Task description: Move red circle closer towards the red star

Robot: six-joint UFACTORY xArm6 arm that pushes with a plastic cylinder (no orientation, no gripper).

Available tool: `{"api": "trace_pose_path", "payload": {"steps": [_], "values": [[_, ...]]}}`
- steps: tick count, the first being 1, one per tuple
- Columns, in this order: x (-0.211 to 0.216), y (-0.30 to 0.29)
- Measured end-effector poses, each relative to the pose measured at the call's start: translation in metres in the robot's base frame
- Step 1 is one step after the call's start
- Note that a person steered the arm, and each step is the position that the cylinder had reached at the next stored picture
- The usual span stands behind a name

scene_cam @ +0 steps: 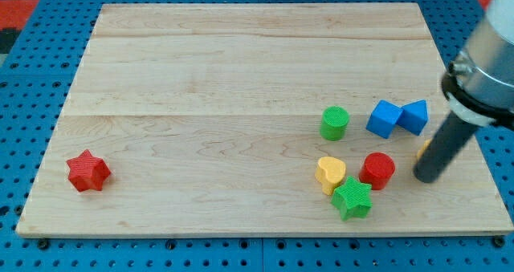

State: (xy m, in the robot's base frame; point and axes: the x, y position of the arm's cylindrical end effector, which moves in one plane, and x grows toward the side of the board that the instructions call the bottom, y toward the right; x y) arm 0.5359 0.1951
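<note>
1. The red circle (377, 170) sits low on the view's right part of the desk (241, 79), inside a tight cluster. The red star (87, 172) lies far off at the view's left, well apart, at roughly the same level in the view, so the circle has nearly the whole width to travel.
2. Just left of the red circle is the yellow heart (330, 174), very near or touching it; I cannot tell which. The green star (352, 198) sits below and left of it, close against both.
3. Higher up stand the green cylinder (335, 123) and two blue blocks (397, 117) side by side. A sliver of an orange block (422, 148) peeks out beside the rod.
4. My tip (425, 176) rests just right of the red circle, apart from it, level with it.
5. There is no pincer on this rig, only the rod, so no spread or pinch to report.
6. I judge I am at the approach step: lined up behind the circle, contact not yet made.
7. The next move calls for a leftward push, but the heart blocks the straight line. I would angle slightly upward in the view to slip the circle between the heart and the green cylinder, or expect to shove the heart along.
</note>
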Motion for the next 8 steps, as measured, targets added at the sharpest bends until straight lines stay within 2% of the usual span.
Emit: {"api": "trace_pose_path", "payload": {"steps": [1,2,3,5,6,7,8], "values": [[-0.006,-0.03],[0.029,0.019],[0.031,-0.031],[-0.016,-0.112],[-0.022,-0.085],[-0.049,-0.121],[-0.066,-0.189]]}}
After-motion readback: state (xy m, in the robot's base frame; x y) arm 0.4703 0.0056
